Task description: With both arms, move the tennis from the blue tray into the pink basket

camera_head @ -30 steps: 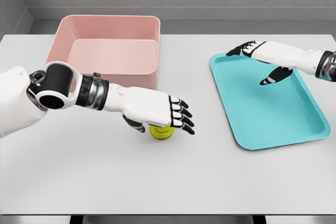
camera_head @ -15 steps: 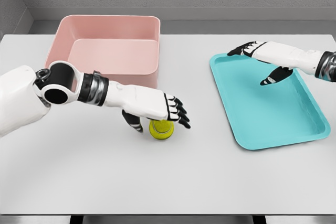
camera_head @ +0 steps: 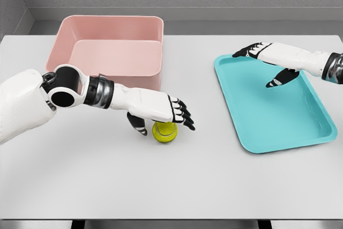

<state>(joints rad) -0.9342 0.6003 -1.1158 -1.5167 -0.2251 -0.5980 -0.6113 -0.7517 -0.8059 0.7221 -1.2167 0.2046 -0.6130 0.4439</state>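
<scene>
The left hand [camera_head: 161,116] covers the tennis ball [camera_head: 165,132] on the tabletop [camera_head: 214,181], fingers curled but not yet pinching; the ball may roll away if pushed sideways.

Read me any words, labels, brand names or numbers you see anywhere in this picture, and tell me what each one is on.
None: the tennis ball, pink basket, blue tray, table and both hands, left and right, show no readable text.
</scene>
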